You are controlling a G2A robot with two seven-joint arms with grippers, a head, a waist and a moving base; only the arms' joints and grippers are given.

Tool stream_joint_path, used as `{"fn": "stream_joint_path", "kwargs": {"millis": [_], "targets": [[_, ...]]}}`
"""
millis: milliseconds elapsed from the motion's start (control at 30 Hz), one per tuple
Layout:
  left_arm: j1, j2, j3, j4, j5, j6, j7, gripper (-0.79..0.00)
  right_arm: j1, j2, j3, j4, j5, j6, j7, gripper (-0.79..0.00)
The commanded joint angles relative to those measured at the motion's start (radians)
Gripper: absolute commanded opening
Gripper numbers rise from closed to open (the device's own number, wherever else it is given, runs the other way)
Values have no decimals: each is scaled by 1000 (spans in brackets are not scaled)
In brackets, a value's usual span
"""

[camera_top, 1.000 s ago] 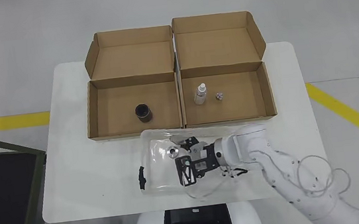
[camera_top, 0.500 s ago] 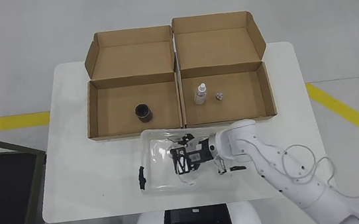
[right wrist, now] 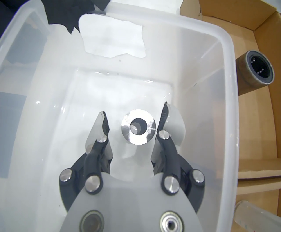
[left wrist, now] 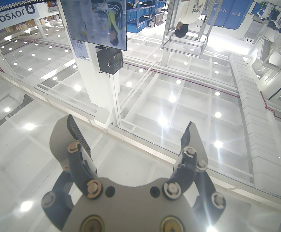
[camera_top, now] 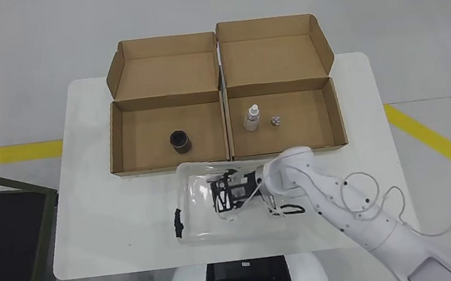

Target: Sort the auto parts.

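A clear plastic bin [camera_top: 198, 227] [right wrist: 228, 92] sits at the table's front. Inside it lies a shiny metal ring with a centre hole [right wrist: 138, 129]. My right gripper [right wrist: 134, 119] [camera_top: 222, 198] is down in the bin and open, one finger on each side of the ring, not clamped on it. A dark cylindrical bearing [camera_top: 179, 140] [right wrist: 255, 70] lies in the left cardboard box [camera_top: 131, 155]. A small white bottle [camera_top: 252, 117] and a small metal part [camera_top: 275, 120] lie in the right box [camera_top: 325, 133]. My left gripper [left wrist: 131, 136] is open and empty, pointing up at the ceiling.
Both boxes stand side by side behind the bin with their lids folded back. A torn white label [right wrist: 113, 38] sticks to the bin's wall. Bare white table [camera_top: 109, 221] lies to the left of the bin.
My right gripper has moved leftward and deeper into the bin, and now straddles the metal ring. Nothing in the boxes has moved.
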Motion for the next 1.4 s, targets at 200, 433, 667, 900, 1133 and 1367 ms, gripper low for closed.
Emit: {"fn": "stream_joint_path", "kwargs": {"millis": [200,433,667,900,1133,1367], "targets": [[0,0,0,0,0,0,0,0,16,-8,-11,36,6,0,-18,-493],[0,0,0,0,0,0,0,0,27,-8,-7,26,18,-32,-26,-785],[0,0,0,0,0,0,0,0,17,7,46,-62,83,-80,-9,-785],[0,0,0,0,0,0,0,0,-13,33,105,-174,204,-94,12,-785],[0,0,0,0,0,0,0,0,-15,65,187,-274,312,-94,-64,-785],[0,0,0,0,0,0,0,0,-20,85,261,-308,370,-94,-156,-785]]}}
